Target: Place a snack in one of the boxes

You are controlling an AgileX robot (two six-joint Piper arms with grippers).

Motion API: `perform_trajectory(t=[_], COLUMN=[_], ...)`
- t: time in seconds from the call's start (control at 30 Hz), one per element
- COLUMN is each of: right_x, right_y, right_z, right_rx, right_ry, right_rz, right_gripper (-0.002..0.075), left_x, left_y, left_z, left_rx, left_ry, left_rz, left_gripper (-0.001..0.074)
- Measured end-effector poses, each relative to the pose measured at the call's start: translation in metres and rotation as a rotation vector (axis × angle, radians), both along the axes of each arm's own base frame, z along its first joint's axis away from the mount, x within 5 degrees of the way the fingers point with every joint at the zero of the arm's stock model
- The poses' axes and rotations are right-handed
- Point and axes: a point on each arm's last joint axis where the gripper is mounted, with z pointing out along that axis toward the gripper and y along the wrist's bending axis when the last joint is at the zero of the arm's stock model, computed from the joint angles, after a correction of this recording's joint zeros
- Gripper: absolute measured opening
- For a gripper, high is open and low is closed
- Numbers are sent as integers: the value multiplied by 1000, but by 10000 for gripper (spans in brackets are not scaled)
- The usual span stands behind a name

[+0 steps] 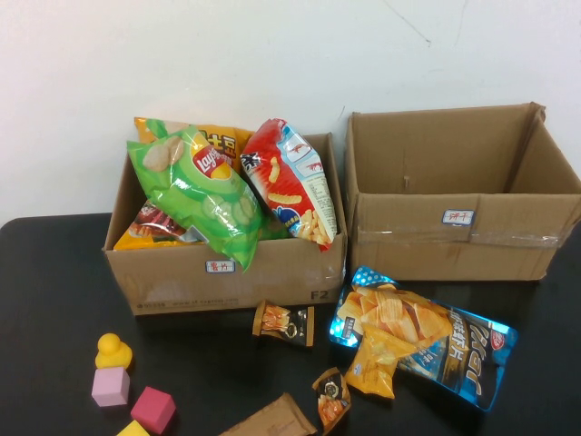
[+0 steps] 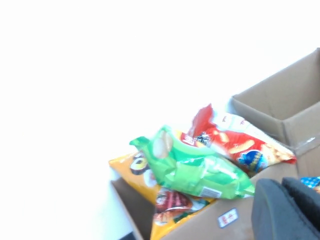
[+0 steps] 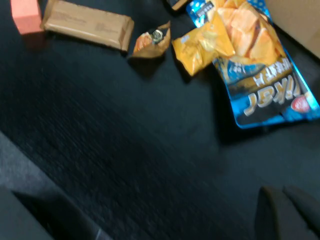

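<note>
The left cardboard box [image 1: 227, 282] holds a green Lay's bag [image 1: 204, 195], a red bag [image 1: 290, 182] and an orange bag [image 1: 222, 141]. The right box [image 1: 454, 236] looks empty. On the black table in front lie a blue chip bag [image 1: 436, 341], a small yellow bag [image 1: 377, 359] on top of it, two small brown packets [image 1: 283, 321] [image 1: 332, 397] and a flat brown pack [image 1: 272, 420]. Neither gripper shows in the high view. My left gripper [image 2: 282, 186] is shut and empty, held high, well short of the left box [image 2: 200, 227]. My right gripper [image 3: 281, 192] is shut and empty above bare table, short of the blue bag [image 3: 265, 80].
A yellow duck [image 1: 113, 351], a pink cube [image 1: 110, 387], a magenta cube [image 1: 152, 409] and a yellow block [image 1: 133, 429] sit at the front left. A white wall stands behind the boxes.
</note>
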Motion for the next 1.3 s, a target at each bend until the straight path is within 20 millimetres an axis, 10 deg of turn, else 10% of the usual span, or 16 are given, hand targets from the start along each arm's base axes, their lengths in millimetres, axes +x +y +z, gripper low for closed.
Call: perform_trajectory(t=[0.67, 1.3], right_x=[1, 1], right_y=[15, 16], right_z=[-3, -2], right_rx=[116, 123], right_ry=[-84, -92], right_rz=[123, 126], right_gripper=[-1, -1], left_x=[-2, 16], left_y=[1, 6], left_z=[-6, -59], left_rx=[63, -66], left_ry=[30, 49], left_rz=[2, 61], left_gripper=[-1, -1])
